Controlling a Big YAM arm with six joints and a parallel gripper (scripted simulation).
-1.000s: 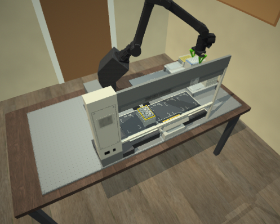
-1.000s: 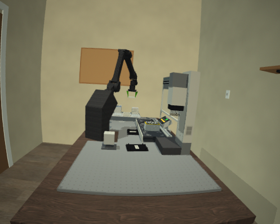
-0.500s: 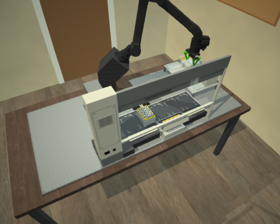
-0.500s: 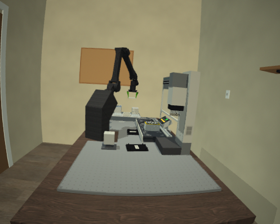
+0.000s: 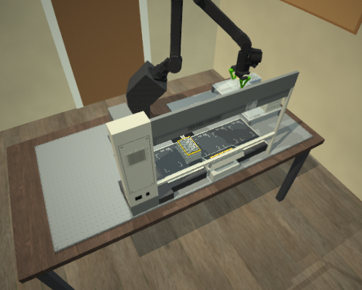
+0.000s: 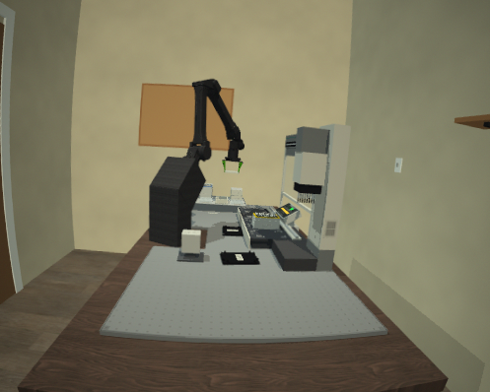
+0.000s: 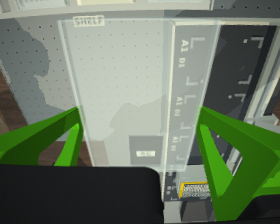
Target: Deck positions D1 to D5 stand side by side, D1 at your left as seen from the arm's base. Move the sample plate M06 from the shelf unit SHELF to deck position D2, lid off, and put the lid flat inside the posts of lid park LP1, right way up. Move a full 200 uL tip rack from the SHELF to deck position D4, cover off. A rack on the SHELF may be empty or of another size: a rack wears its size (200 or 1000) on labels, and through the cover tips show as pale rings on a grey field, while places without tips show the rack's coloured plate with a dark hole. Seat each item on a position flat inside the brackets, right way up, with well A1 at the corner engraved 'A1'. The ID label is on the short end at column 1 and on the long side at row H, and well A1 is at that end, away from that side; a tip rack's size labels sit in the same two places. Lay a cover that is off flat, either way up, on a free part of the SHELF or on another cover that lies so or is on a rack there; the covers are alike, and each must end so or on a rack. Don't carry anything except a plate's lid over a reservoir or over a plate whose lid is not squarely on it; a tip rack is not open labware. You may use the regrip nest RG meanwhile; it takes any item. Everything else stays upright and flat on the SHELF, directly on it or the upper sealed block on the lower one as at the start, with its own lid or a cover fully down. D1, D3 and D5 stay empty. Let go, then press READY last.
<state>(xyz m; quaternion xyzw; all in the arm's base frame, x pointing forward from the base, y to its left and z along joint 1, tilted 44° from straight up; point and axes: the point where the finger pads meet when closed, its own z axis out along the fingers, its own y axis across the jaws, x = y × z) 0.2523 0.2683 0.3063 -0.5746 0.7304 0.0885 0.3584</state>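
My gripper [image 5: 239,78] hangs high above the shelf unit SHELF [image 5: 206,96], behind the deck frame. Its green fingers stand wide and are shut on a clear flat lid [image 7: 138,90], held level by its long edges. I cannot tell from its look whether it is the plate's lid or a rack cover. In the exterior view the gripper [image 6: 232,166] is well above the table. A tip rack with a yellow plate [image 5: 189,147] sits uncovered on the deck, and shows at the bottom of the wrist view [image 7: 193,190]. Deck positions D1 to D3 [image 7: 183,100] show bare brackets.
Several pale items [image 5: 224,87] stand on the far end of the SHELF. The regrip nest RG lies below the held lid. The pipetting machine's tower [image 5: 133,160] and its top beam [image 5: 224,100] rise along the deck.
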